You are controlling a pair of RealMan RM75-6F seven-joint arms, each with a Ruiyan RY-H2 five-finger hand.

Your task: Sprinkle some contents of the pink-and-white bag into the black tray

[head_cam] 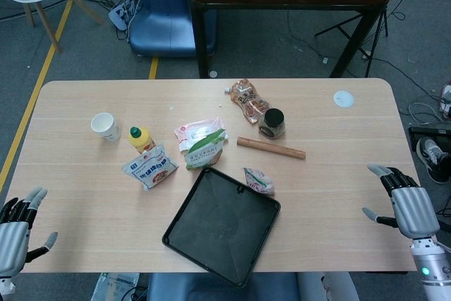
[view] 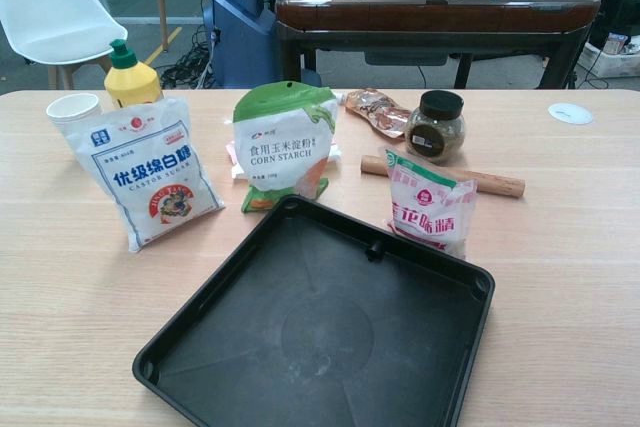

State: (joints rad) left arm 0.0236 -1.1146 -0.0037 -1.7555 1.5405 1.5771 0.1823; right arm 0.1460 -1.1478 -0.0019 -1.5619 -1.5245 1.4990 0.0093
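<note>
The pink-and-white bag [head_cam: 258, 181] [view: 430, 209] stands upright at the far right edge of the black tray [head_cam: 222, 227] [view: 320, 347], touching its rim. The tray lies empty at the table's front middle, turned at an angle. My left hand [head_cam: 17, 229] hovers at the front left corner of the table, fingers spread, holding nothing. At the front right edge my right hand [head_cam: 405, 204] is the same, fingers apart and empty. Both hands are far from the bag and tray. Neither hand shows in the chest view.
Behind the tray stand a castor sugar bag [head_cam: 149, 166] [view: 150, 182], a green corn starch bag [head_cam: 206, 149] [view: 285, 142], a yellow bottle [head_cam: 141, 139] and a paper cup [head_cam: 105, 126]. A rolling pin [head_cam: 271, 148], a black-lidded jar [head_cam: 272, 123] and a snack packet [head_cam: 248, 99] lie further back.
</note>
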